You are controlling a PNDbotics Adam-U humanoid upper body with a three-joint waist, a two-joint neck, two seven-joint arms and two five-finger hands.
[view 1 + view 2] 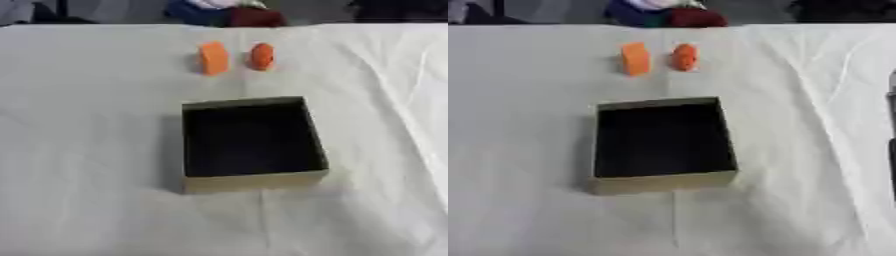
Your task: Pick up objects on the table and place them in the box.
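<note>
Standing side by side beyond the open box [254, 186] on the white-clothed worktop [87, 150], the orange block [213, 58] and rounder orange piece [262, 56] look small, light, rigid; pinch each across its sides. Neither hand shows, so finger state is unknowable.

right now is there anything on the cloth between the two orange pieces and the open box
Nothing visible. The blocky orange piece and the rounder orange piece stand just beyond the dark-lined cardboard box, with only bare white tablecloth between them and its far rim.

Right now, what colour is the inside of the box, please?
Black inside the box, seen best in the left eye view.
</note>
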